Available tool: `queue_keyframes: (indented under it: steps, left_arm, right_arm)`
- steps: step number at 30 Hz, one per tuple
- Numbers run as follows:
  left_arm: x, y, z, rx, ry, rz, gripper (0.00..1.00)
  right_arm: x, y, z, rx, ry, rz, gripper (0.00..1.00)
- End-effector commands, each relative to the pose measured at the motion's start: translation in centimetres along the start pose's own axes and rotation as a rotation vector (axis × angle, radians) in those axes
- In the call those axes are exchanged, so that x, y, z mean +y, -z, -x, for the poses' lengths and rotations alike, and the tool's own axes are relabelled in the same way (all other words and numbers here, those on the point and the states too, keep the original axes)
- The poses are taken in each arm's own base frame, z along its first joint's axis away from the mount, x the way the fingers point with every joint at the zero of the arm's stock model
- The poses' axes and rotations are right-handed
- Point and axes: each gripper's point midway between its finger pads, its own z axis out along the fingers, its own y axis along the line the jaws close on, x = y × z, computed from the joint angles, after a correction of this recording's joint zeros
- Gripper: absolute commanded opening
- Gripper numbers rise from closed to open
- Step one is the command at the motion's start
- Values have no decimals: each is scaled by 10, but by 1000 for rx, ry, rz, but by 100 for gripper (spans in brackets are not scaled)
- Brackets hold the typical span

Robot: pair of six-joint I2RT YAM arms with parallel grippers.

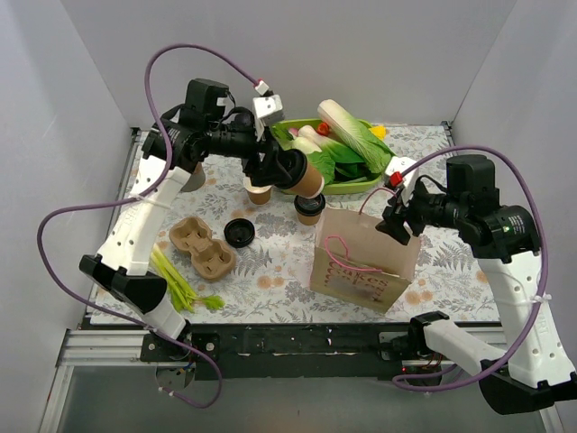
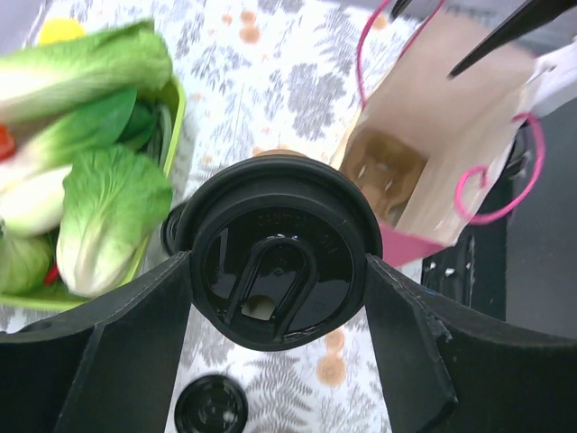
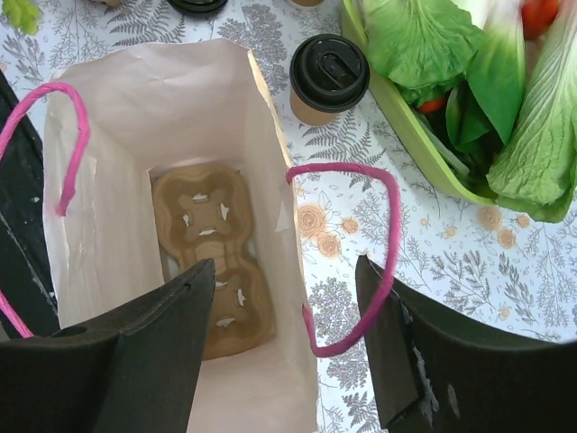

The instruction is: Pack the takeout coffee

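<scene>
- Holding a lidded cup (image 1: 309, 182) tilted and off the table, far-left of the paper bag (image 1: 365, 262): L gripper (image 2: 279, 271) is clamped on the sides of the black lid, fingers (image 2: 135, 352) well apart bc the cup is wide.
- R gripper (image 3: 287, 271) is spread wide, gripping nothing; one finger over the bag mouth, the other outside its wall, pink handle (image 3: 393, 225) btwn them.
- Other cups: second lidded cup (image 1: 308, 209) on the table just far-left of the bag; unlidded cup (image 1: 259, 191) further left, loose lid (image 1: 239, 233) near it.
- Risks: bag is unsupported w/ R open, so a clipped rim could fold or tip it; a tilted cup could miss the pulp tray (image 3: 216, 262) inside; the handle could snag.
- Room: bag walls sit tight round the tray; veg tray (image 1: 352, 188) is close on the far side; straight down from above looks the only way in.
</scene>
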Motion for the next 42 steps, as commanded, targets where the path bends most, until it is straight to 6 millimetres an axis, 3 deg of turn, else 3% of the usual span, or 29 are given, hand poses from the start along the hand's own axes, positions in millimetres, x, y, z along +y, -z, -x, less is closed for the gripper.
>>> queue_keyframes:
  steps: [1, 3, 4, 5, 9, 15, 18, 23, 29, 36, 42]
  left_arm:
    - [-42, 2, 62, -167, -83, -116, 0]
    - [-53, -22, 55, -116, -102, -177, 0]
    - [-59, -23, 63, -127, -131, -187, 0]
    - [-66, -34, 61, -113, -146, -213, 0]
    - [-83, -49, 64, -109, -203, -236, 0]
    - [-112, -76, 42, -24, -230, -291, 0]
    - [-123, -95, 27, 46, -270, -327, 0]
    - [-128, -121, 3, 153, -328, -319, 0]
    - [-130, -146, -17, 243, -387, -292, 0]
    - [-132, -158, -42, 366, -457, -277, 0]
    - [-131, -151, -65, 439, -421, -249, 0]
  right_arm:
    - [-13, 6, 13, -30, -32, -81, 71]
    - [-14, 14, 27, -71, -38, -97, 71]
    - [-15, 18, 36, -90, -40, -108, 71]
    - [-19, 29, 51, -131, -59, -139, 70]
    - [-34, 54, 81, -208, -58, -244, 70]
    - [-64, 87, 106, -302, -81, -456, 74]
    - [-89, 100, 98, -276, -105, -608, 74]
    - [-99, 102, 82, -235, -53, -690, 75]
    - [-90, 76, 47, -171, -130, -635, 74]
    - [-89, 47, 12, -57, -191, -585, 74]
    - [-45, 22, 0, -64, -144, -339, 75]
